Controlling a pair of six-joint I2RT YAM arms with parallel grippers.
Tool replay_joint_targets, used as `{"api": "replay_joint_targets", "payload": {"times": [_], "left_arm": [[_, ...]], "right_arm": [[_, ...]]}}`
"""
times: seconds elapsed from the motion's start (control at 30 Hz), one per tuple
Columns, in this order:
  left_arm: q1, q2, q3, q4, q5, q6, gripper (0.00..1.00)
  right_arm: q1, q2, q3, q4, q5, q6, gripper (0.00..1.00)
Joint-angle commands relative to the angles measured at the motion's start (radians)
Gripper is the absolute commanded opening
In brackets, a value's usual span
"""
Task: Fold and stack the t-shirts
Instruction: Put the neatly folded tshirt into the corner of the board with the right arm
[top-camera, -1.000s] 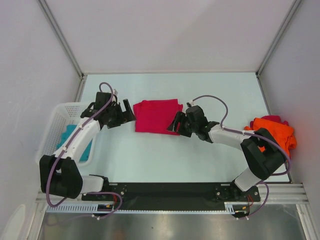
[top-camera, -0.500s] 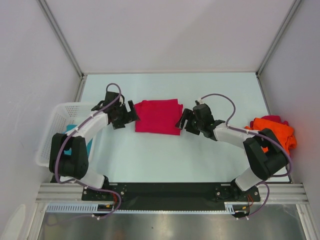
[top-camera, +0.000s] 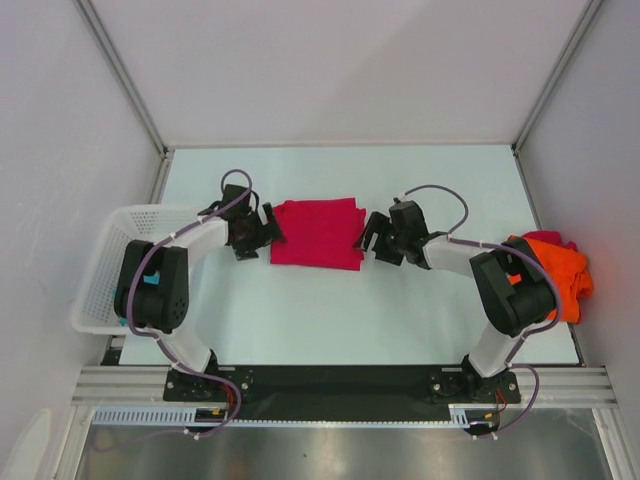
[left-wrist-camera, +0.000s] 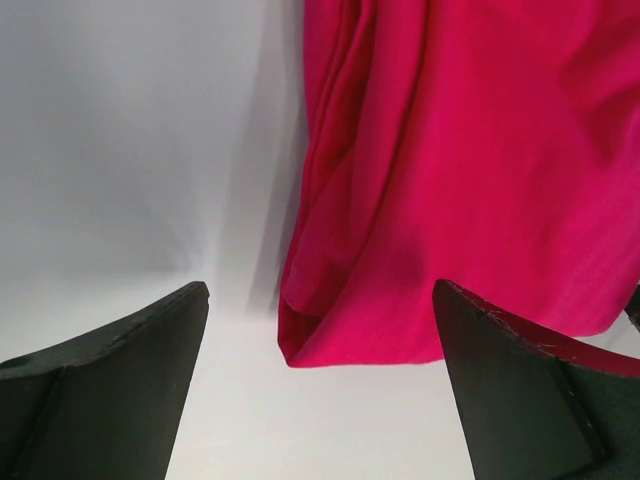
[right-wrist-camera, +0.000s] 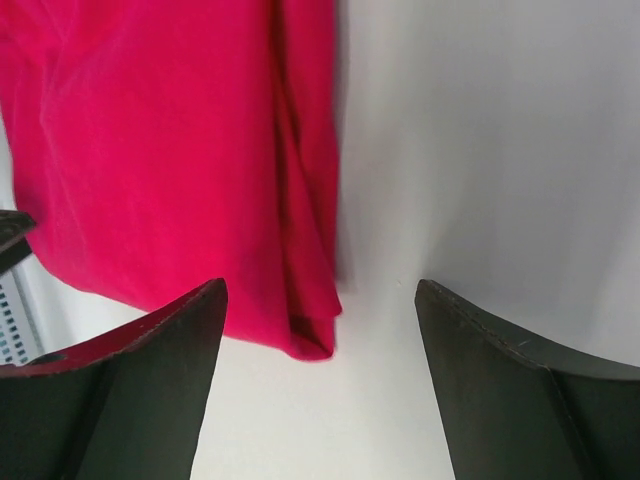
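A folded crimson-pink t-shirt lies flat at mid-table. My left gripper stands open at its left edge. In the left wrist view the shirt's near corner lies between the spread fingers of that gripper, clear of both. My right gripper stands open at the shirt's right edge, where a folded corner sits between the fingers of that gripper without touching them. A crumpled orange t-shirt lies at the far right edge. Only a speck of teal shows by the left arm over the basket.
A white mesh basket stands at the table's left edge, partly under the left arm. The right arm's elbow sits against the orange shirt. Metal frame posts and white walls close in the back and sides.
Both grippers have come down toward the pink shirt's side edges. The left arm has swung up and away from the basket's middle. The right jaws have spread wider.
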Motion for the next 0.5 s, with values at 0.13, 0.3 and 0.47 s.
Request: {"api": "replay_joint_targets", "payload": {"times": [0.13,0.3,0.47], "left_arm": [[-0.007,0.063,0.084,0.039,-0.022,-0.010,1.00],[-0.007,0.111,0.130,0.028,-0.035,-0.005,1.00],[-0.007,0.178,0.152,0.063,-0.001,-0.034,0.99]], "right_arm": [[0.000,0.126,0.109,0.032,-0.034,-0.009,0.83],[0.000,0.195,0.161,0.026,-0.044,-0.009,0.83],[0.000,0.249,0.199,0.024,-0.058,-0.006,0.83]]}}
